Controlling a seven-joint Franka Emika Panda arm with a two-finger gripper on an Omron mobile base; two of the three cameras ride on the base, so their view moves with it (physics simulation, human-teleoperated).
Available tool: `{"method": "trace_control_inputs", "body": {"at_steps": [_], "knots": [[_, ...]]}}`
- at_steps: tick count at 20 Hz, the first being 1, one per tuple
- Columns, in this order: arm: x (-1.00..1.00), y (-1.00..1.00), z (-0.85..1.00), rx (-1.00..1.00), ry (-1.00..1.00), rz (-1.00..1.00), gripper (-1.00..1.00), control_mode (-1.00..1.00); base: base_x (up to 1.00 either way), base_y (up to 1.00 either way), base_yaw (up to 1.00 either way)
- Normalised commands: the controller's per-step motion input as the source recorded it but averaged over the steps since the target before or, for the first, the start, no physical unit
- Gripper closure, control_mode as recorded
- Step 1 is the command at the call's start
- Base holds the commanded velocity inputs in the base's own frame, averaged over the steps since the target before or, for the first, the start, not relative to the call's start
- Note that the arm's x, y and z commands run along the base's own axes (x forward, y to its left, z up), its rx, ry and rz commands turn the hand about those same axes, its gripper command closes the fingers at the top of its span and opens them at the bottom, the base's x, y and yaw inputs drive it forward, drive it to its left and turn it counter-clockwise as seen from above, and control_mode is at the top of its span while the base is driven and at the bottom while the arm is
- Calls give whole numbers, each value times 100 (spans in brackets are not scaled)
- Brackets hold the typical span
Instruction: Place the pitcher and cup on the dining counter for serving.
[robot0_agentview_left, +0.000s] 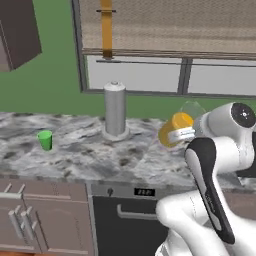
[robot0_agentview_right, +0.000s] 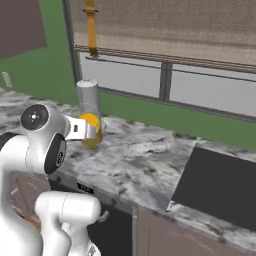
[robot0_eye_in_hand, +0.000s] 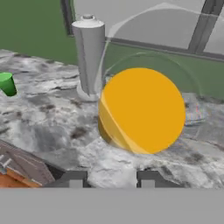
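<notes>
Gripper (robot0_eye_in_hand: 111, 178) fingers hold the tilted clear glass pitcher (robot0_eye_in_hand: 142, 109) with orange contents, above the marbled counter (robot0_eye_in_hand: 48, 122).

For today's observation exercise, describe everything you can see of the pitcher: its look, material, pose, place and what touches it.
The pitcher is a clear glass cylinder with orange-yellow contents. It is tipped steeply toward the hand camera, which sees its round orange face with a faint glass rim beyond. It is over the marbled counter beneath the window, right of the grey canister. The gripper is at its near side; the fingers grip it, and it is held just above the counter.
</notes>
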Motion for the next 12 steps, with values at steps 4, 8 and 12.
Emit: {"method": "trace_control_inputs", "body": {"at_steps": [4,8,12], "knots": [[0,0,0,0,0,0,100,100,-23,40,100],[0,0,0,0,0,0,100,100,-19,28,100],[0,0,0,0,0,0,100,100,-17,22,100]]}}
